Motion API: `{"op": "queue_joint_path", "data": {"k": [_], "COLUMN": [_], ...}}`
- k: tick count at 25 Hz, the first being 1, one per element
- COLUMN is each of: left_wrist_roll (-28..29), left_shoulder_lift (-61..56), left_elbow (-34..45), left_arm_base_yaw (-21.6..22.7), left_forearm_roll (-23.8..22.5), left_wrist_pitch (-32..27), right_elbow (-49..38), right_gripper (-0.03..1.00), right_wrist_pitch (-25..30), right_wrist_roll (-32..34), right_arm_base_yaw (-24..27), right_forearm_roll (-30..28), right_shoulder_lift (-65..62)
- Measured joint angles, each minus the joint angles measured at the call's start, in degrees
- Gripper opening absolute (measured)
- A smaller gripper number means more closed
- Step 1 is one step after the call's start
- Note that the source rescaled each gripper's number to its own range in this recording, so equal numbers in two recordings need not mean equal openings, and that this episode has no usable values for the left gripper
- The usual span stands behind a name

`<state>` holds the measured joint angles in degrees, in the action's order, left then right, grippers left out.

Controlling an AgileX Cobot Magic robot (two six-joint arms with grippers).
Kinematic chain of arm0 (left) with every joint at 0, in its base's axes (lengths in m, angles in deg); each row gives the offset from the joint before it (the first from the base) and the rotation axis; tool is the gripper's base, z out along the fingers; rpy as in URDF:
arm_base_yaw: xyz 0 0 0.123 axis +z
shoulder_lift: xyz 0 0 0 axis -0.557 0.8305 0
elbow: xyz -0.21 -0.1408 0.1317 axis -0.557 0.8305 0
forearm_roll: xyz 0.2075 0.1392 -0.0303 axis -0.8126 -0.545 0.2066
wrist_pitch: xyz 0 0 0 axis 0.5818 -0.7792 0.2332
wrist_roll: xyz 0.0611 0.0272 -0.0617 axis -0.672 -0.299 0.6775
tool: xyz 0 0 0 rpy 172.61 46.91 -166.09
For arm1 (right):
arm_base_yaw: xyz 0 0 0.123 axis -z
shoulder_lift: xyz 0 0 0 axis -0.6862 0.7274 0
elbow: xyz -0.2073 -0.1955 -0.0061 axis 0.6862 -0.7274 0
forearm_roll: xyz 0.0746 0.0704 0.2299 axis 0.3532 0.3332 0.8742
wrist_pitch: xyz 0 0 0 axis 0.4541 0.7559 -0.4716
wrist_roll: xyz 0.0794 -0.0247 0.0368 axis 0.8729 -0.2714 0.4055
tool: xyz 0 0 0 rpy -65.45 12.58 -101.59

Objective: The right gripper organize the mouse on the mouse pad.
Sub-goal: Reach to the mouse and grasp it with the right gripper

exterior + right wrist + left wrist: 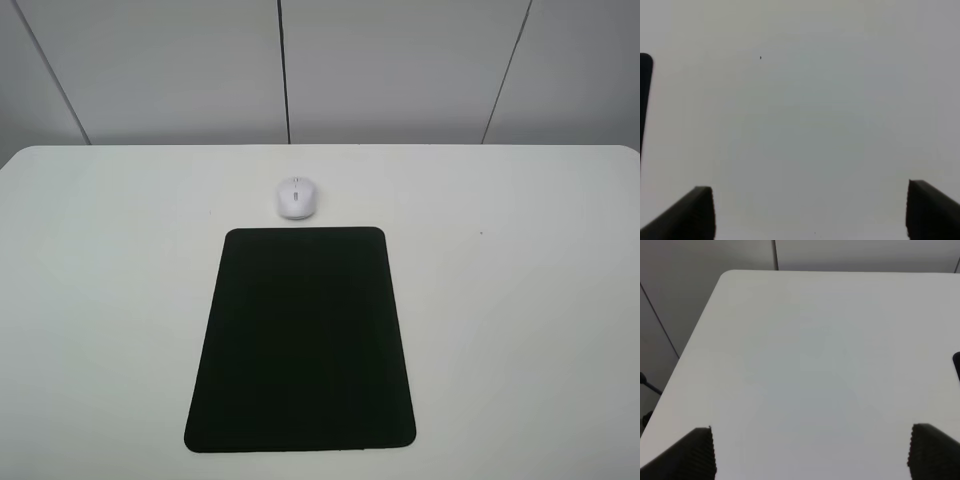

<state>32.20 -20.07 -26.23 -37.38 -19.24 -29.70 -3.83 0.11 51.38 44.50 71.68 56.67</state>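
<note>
A small white mouse (297, 198) with a grey scroll wheel lies on the white table just beyond the far edge of the black mouse pad (301, 340), apart from it. The pad lies flat in the middle of the table. Its edge shows in the right wrist view (644, 95) and in the left wrist view (956, 364). Neither arm shows in the exterior high view. My right gripper (810, 210) is open and empty over bare table to the right of the pad. My left gripper (810, 452) is open and empty over bare table to the left of the pad.
The white table (520, 300) has rounded far corners and ends at a grey panelled wall (400, 70). The table's far left corner and edge show in the left wrist view (725, 277). A tiny dark speck (481, 234) lies on the table right of the pad.
</note>
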Motion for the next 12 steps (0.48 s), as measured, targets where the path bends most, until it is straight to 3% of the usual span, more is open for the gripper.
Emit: {"op": "queue_joint_path", "data": {"k": [2,5,12], "left_wrist_roll": [0.0,0.0,0.0], "left_shoulder_lift": [0.0,0.0,0.0], "left_elbow": [0.0,0.0,0.0], "left_arm_base_yaw": [0.0,0.0,0.0], "left_forearm_roll": [0.0,0.0,0.0], "left_wrist_pitch": [0.0,0.0,0.0], "right_elbow": [2.86,8.39,28.26], "right_gripper": [0.98,0.98,0.98], "right_wrist_pitch": [-1.36,-1.82,-2.51], "right_wrist_roll": [2.32,4.08,4.57], "right_arm_base_yaw": [-1.45,-7.47,-17.24], "right_forearm_roll": [-0.29,-0.94,-1.26], "right_shoulder_lift": [8.03,20.52,44.96]}}
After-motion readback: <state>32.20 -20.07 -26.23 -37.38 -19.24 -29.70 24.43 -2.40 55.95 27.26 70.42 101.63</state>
